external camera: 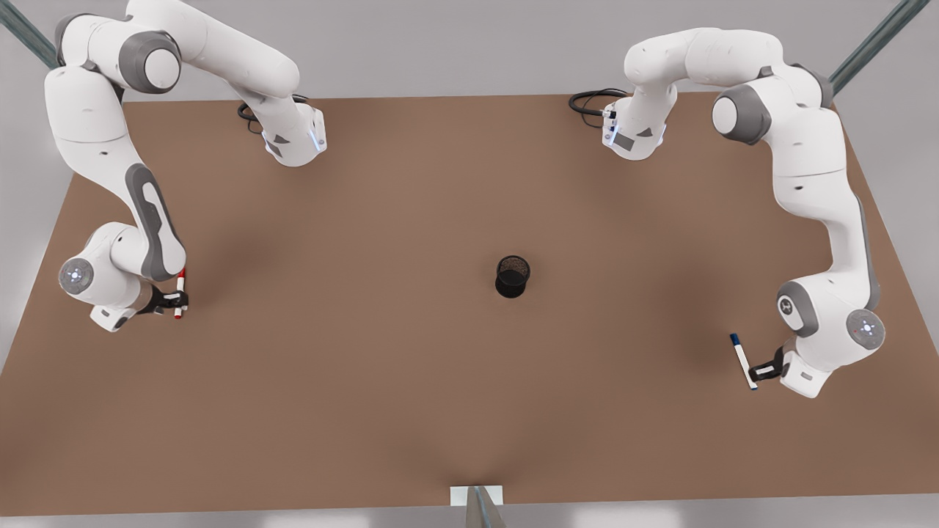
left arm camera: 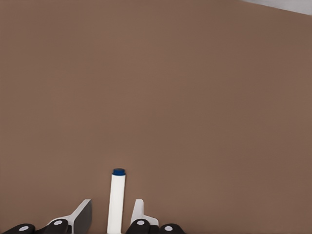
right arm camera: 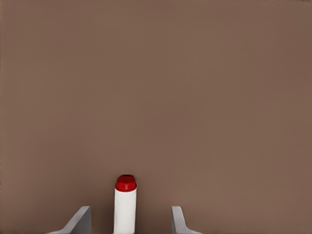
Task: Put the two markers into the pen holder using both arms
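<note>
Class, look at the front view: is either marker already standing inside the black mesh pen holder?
No. The pen holder stands alone mid-table, while the red marker and the blue marker lie far off at the table's opposite sides.

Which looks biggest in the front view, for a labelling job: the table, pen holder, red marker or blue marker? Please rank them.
1. Table, by far the largest.
2. Pen holder, the bulkiest of the small items.
3. Red marker and blue marker: similar thin pens, each partly hidden by a gripper, so I won't rank them.
</note>
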